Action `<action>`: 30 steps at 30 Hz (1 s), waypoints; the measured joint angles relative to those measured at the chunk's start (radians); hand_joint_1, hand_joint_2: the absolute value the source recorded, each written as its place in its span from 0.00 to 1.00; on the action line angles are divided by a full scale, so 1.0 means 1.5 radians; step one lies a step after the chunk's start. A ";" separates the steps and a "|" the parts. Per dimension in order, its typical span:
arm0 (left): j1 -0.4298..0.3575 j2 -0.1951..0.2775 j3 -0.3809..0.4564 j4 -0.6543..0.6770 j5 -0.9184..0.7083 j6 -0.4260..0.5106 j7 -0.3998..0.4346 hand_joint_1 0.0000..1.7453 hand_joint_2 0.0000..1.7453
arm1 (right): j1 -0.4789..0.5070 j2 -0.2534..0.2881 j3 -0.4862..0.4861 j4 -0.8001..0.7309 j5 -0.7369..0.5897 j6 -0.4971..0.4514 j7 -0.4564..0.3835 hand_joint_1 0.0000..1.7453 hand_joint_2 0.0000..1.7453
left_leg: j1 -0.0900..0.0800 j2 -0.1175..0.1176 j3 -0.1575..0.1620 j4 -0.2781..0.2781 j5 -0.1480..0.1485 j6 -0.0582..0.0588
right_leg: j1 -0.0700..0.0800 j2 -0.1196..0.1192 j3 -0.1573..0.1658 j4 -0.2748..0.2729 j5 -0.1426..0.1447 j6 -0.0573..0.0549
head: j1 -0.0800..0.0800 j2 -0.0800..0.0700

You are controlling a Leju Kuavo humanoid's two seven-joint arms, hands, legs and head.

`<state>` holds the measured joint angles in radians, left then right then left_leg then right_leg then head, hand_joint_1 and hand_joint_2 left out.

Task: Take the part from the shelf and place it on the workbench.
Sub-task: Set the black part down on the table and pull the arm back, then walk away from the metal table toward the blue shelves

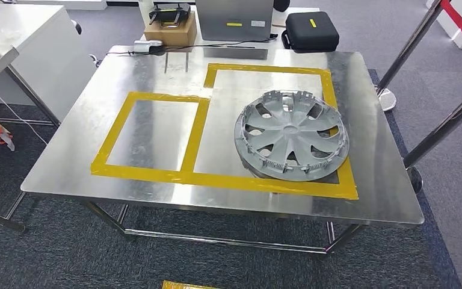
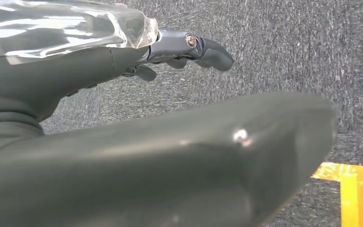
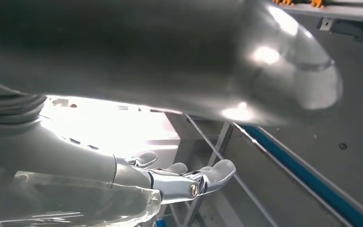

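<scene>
Left wrist view: left hand (image 2: 123, 137) hangs over grey carpet (image 2: 283, 42), fingers (image 2: 208, 49) loosely extended and apart, holding nothing. Right wrist view: right hand (image 3: 137, 161) likewise empty, fingers (image 3: 217, 172) slightly curled and apart, touching nothing. Head view: hubcap (image 1: 292, 134) lies flat on the workbench (image 1: 156, 66) at 3 o'clock, mostly inside the larger yellow tape frame (image 1: 264, 67) but overlapping its right strip.

Beyond the far edge: cardboard box (image 1: 170, 30) carrying a black-yellow tool (image 1: 168, 13), grey case (image 1: 234, 19), black zip bag (image 1: 310, 31). White desk (image 1: 30, 42) far left. Slanted barrier poles (image 1: 439, 129) right. Dark carpet (image 1: 66, 253), yellow floor tape (image 2: 347, 187).
</scene>
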<state>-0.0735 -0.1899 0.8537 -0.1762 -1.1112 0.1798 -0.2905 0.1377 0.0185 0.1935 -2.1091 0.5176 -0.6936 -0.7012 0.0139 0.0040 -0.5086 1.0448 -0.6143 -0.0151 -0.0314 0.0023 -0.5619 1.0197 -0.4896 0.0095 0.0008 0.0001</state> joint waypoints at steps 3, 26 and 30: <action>0.000 0.001 0.002 0.000 0.000 0.000 0.004 0.00 0.00 | -0.005 0.000 0.003 0.006 -0.006 0.000 0.000 0.00 0.00 | 0.000 0.000 -0.052 0.122 -0.066 -0.002 | 0.004 -0.002 -0.016 0.000 0.011 -0.009 | -0.010 0.000; -0.006 -0.004 0.005 0.000 -0.013 -0.006 0.004 0.00 0.00 | -0.013 -0.016 0.009 0.035 -0.037 0.000 0.000 0.00 0.00 | -0.011 0.006 -0.036 -0.035 0.093 0.024 | 0.017 -0.003 0.075 -0.028 -0.035 0.005 | 0.008 0.000; -0.006 -0.004 0.005 0.000 -0.013 -0.007 0.004 0.00 0.00 | -0.014 -0.016 0.009 0.036 -0.038 0.000 0.000 0.00 0.00 | -0.011 0.006 -0.042 -0.036 0.104 0.012 | 0.017 -0.003 0.062 -0.035 -0.025 -0.005 | 0.006 0.000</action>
<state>-0.0821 -0.1965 0.8614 -0.1759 -1.1307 0.1694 -0.2850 0.1167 -0.0057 0.2072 -2.0546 0.4608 -0.6943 -0.7011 -0.0025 0.0137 -0.5715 0.9910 -0.4576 0.0028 -0.0053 -0.0018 -0.4684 0.9672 -0.5275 0.0026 0.0103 0.0000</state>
